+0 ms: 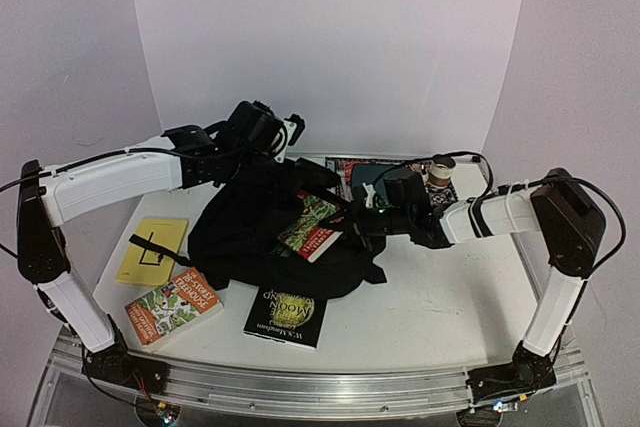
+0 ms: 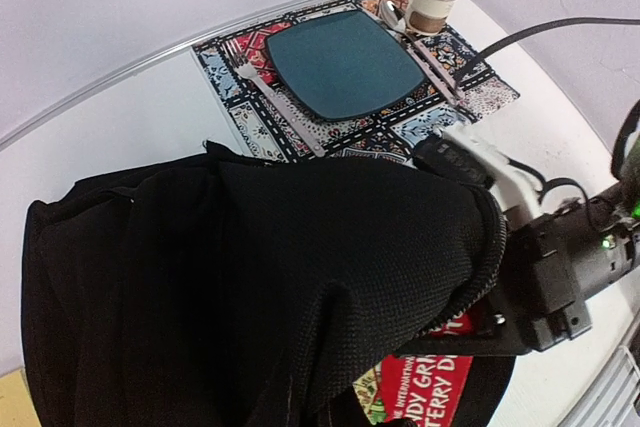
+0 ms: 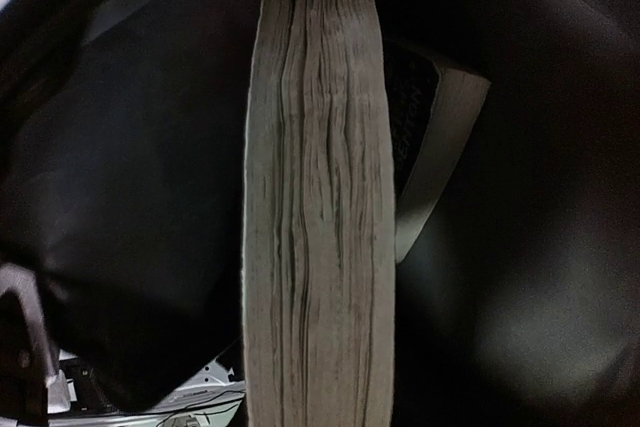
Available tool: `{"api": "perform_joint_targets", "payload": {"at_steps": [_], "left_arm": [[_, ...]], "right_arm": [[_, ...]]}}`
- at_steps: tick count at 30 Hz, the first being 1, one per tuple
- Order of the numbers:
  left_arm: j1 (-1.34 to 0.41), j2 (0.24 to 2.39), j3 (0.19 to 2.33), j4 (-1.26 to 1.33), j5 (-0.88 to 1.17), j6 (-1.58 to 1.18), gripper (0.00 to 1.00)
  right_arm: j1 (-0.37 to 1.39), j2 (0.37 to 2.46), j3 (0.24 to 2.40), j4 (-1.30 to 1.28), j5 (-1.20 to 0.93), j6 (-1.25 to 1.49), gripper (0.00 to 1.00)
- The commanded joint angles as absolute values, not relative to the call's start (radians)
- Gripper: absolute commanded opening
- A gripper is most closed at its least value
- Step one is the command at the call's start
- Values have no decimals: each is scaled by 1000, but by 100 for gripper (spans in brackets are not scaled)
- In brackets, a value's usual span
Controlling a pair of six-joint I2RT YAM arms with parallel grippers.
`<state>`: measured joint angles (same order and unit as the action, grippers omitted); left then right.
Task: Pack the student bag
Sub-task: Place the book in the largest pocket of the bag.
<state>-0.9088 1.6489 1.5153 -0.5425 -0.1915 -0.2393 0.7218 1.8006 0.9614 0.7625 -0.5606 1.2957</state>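
Backpack (image 1: pixel 250 247) — centre of the counter (image 1: pixel 430 297), mouth held up by my left tool (image 1: pixel 262 152), pinched shut on its rim. Paperback (image 1: pixel 312 225) — half inside, clamped in my right tool (image 1: pixel 355 219), narrowly parted. Step, I judge: loading it. Next: push deeper, then let go. Both arms reach inward.
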Motion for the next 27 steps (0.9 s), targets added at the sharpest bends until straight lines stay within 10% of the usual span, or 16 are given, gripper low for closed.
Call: {"api": "perform_joint_targets", "payload": {"at_steps": [1, 19, 27], "left_arm": [[-913, 1553, 1483, -373, -97, -232, 0], [-914, 1515, 1397, -267, 17, -233, 0], [-913, 1501, 1370, -255, -28, -236, 0]], "right_arm": [[746, 1866, 1070, 875, -590, 1338, 0], [814, 2194, 1437, 594, -495, 1239, 4], [827, 2188, 1447, 435, -424, 1134, 46]]}}
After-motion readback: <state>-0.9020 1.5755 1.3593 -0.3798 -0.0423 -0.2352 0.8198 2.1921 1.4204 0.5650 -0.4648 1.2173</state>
